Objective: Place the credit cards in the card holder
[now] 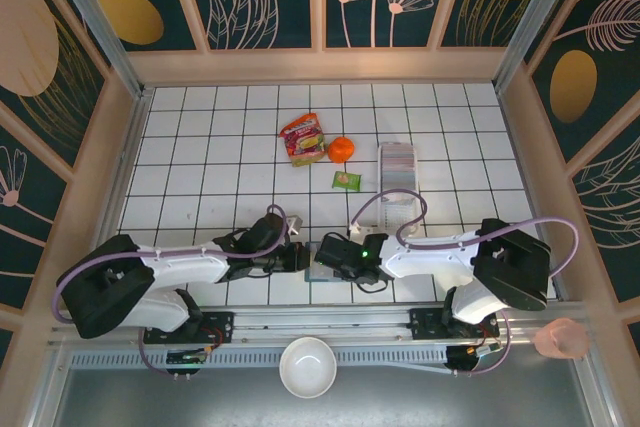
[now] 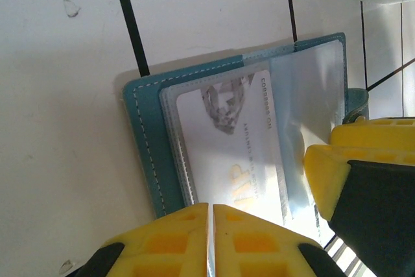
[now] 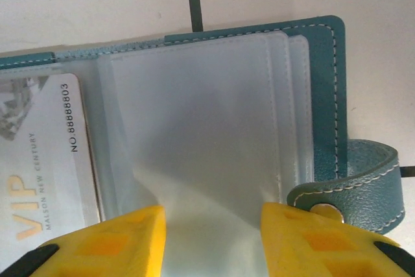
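Observation:
The dark teal card holder (image 1: 325, 285) lies open on the white tiles at the near edge, between my two grippers. Its cover (image 2: 146, 141) frames clear plastic sleeves. A white credit card (image 2: 227, 154) marked VIP sits partly in a sleeve, and its near edge runs into my left gripper (image 2: 211, 238), whose yellow fingers are shut on it. My right gripper (image 3: 213, 238) is open, its fingers straddling a raised clear sleeve over the holder's right half (image 3: 324, 95). The same card (image 3: 45, 160) shows at the left there. From above, the left gripper (image 1: 298, 259) and right gripper (image 1: 335, 252) nearly meet.
The holder's teal snap strap (image 3: 350, 186) curls beside my right finger. Farther back are a red snack packet (image 1: 303, 139), an orange (image 1: 341, 149), a small green packet (image 1: 346, 181) and a long clear tray (image 1: 399, 169). A white bowl (image 1: 307, 367) and a pink cup (image 1: 562, 339) sit below the table edge.

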Robot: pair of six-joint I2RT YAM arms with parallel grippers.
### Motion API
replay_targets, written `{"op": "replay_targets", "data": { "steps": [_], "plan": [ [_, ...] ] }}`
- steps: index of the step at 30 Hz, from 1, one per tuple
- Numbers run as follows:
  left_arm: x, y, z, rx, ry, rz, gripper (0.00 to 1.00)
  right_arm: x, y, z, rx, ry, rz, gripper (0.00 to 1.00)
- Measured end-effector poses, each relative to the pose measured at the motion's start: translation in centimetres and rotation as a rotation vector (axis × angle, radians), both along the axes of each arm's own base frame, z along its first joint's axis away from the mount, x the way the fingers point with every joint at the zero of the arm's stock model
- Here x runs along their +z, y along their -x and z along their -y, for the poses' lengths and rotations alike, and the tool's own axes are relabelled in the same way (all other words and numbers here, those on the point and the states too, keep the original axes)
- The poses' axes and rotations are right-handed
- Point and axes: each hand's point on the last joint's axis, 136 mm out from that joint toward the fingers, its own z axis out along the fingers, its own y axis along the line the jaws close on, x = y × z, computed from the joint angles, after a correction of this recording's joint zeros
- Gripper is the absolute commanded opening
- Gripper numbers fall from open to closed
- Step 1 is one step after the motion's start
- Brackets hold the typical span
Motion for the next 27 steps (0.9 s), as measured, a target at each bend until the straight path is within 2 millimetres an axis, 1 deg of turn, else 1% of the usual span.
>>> {"op": "replay_targets", "data": {
  "steps": [5,10,16,27],
  "plan": [
    [-0.4,0.1,0.2,-0.007,-0.002,-0.004,0.09,0.1,-0.1,-0.7,0.002,-0.030,0.001,0.53],
    [-0.6,0.1,0.2,-0.007,-0.006,-0.006,0.08,0.3,-0.4,-2.3,0.005,-0.105,0.012,0.54],
    [-1.0,0.1,0.2,-0.005,-0.013,-0.008,0.08,0.5,-0.6,-3.6,0.001,-0.180,0.019,0.52],
    [-1.1,-0.2,0.5,-0.002,0.000,0.004,0.06,1.1,-0.7,-3.8,-0.043,-0.279,0.029,0.48]
  ]
}}
